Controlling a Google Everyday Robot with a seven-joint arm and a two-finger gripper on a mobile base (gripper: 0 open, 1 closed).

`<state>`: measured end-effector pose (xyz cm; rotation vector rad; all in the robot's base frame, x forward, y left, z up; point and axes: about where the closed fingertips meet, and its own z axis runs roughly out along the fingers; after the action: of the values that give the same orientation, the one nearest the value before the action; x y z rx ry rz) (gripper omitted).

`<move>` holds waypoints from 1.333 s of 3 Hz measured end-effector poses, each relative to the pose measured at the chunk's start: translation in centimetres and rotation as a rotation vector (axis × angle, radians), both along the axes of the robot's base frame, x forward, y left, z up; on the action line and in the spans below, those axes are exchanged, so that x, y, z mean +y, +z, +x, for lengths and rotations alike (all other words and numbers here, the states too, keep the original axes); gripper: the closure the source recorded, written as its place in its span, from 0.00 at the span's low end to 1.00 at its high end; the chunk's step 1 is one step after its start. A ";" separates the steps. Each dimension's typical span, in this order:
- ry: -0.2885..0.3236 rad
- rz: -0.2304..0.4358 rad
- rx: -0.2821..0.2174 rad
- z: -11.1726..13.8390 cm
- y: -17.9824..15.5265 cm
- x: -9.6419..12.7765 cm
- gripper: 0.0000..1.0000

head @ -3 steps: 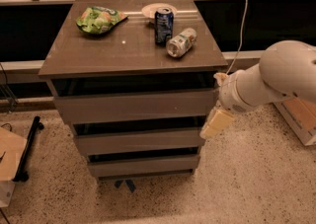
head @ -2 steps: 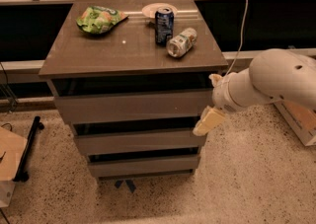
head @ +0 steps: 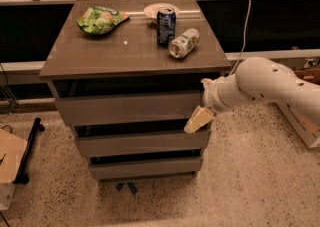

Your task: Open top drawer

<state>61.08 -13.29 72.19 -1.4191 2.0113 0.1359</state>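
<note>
The top drawer (head: 125,109) is the widest grey-brown flat front of three, just under the cabinet's tabletop (head: 100,53). A dark gap shows above it. Two shorter drawer fronts (head: 140,143) sit below it. My gripper (head: 199,119), cream-coloured, is at the end of the white arm (head: 260,83) that reaches in from the right. It sits at the right end of the top drawer front, at its lower edge, over the gap to the middle drawer.
On the cabinet top lie a green chip bag (head: 100,19), a blue can (head: 166,25), a bottle on its side (head: 183,42) and a white plate (head: 160,9). A cable (head: 245,26) hangs at the right. Cardboard (head: 9,156) lies on the floor at the left, and a box (head: 302,121) at the right.
My gripper and forearm have moved left, from beside the cabinet's right edge onto the right end of the top drawer front. The drawers have not visibly moved.
</note>
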 end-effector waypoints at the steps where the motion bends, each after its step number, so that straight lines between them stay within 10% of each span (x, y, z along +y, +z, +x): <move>1: 0.027 0.049 0.038 2.7 -2.8 2.2 0.00; 2: 0.045 0.069 0.076 3.8 -4.7 3.4 0.00; 4: 0.109 0.038 0.143 1.2 -6.3 3.5 0.50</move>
<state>62.30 -9.80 65.92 -1.5328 2.0338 0.3294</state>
